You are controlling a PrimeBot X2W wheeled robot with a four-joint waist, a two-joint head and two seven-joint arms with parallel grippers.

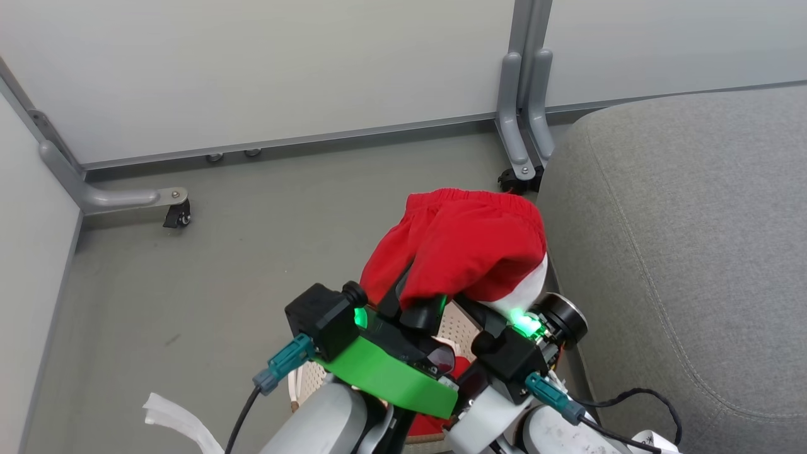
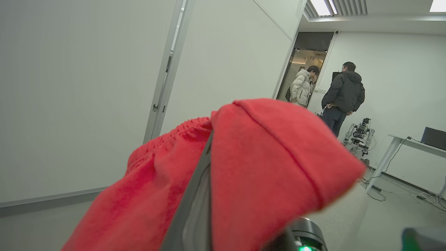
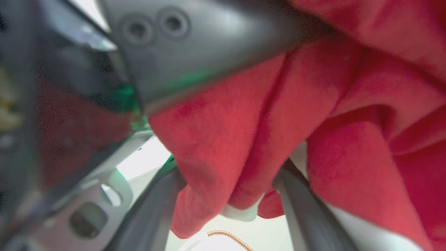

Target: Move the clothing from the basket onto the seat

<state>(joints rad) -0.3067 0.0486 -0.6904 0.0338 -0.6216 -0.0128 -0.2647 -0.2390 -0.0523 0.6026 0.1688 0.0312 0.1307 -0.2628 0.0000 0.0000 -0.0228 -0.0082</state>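
Checking the head view first: the clothing (image 1: 470, 246), red shorts going by the gathered elastic waistband, is draped like a tent over both sets of fingers. The left gripper (image 1: 410, 302) and the right gripper (image 1: 485, 318) sit side by side under it. The waistband runs crossways along the far edge, beyond the fingertips. The seat (image 1: 681, 239), grey woven upholstery with a stitched seam, lies off to the right of the jaws, so my right arm is the nearer one. The basket (image 1: 455, 328) is directly below the jaws, with a bit of cream perforated plastic peeking out.

Left wrist view: one dark finger (image 2: 197, 202) pokes up through soft, fleecy folds. The other is buried, but those jaws are pinched on the cloth.

Right wrist view: cloth with white trim bunches between two fingers (image 3: 153, 209) and hides the tips. These jaws are apart. I reckon the next move is the right gripper closing on the cloth, then the left one opening.
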